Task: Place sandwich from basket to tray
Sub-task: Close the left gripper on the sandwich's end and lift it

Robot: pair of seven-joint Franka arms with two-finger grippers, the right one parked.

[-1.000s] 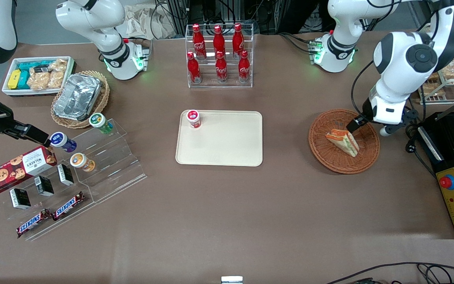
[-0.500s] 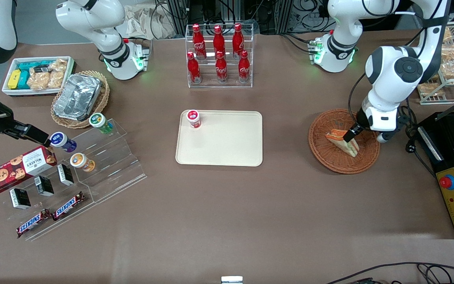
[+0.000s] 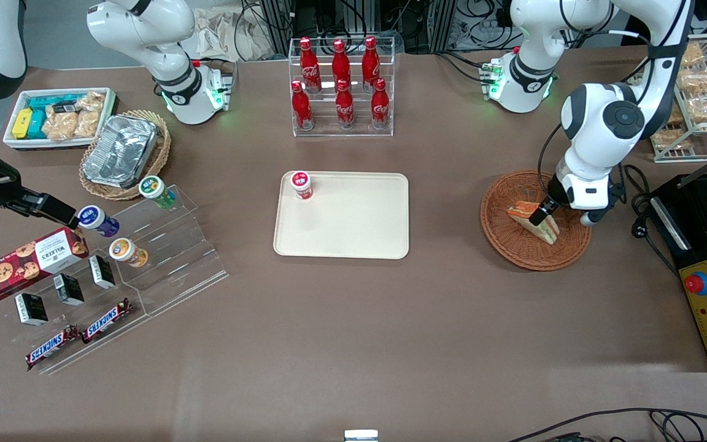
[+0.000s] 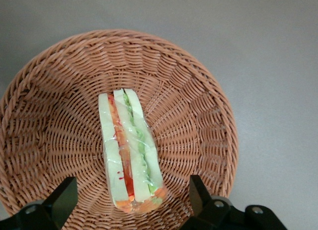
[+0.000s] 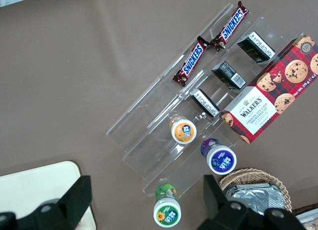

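Sandwich (image 4: 129, 150) lies in the basket (image 4: 198, 106), on the woven floor near the middle. Clear wrap over white bread, with orange, red and green layers showing edge-on. In the wrist view its long axis runs from between the jaws out toward the basket's middle; the thick cut end sits level with the fingertips, the other end points away from the gripper. In the front view the sandwich (image 3: 534, 220) lies slantwise, its orange-topped end toward the tray, its pale end nearer the front camera.

Gripper (image 4: 130, 197) is still well above the basket with the jaws spread wide apart, one finger (image 4: 63, 197) on each flank of the sandwich. A clear gap of wicker shows between each finger and the wrap; neither touches it. The sandwich's long axis lies across the line joining the two fingertips. In the front view the gripper (image 3: 540, 212) hangs over the middle of the sandwich, and one dark finger hides part of it.

Basket (image 3: 501, 227) stands on the brown table (image 3: 353, 344), toward the working arm's end. Tray (image 3: 353, 227) lies flat mid-table, well apart from the basket, holding a small red-lidded cup (image 3: 301, 185) at one corner.
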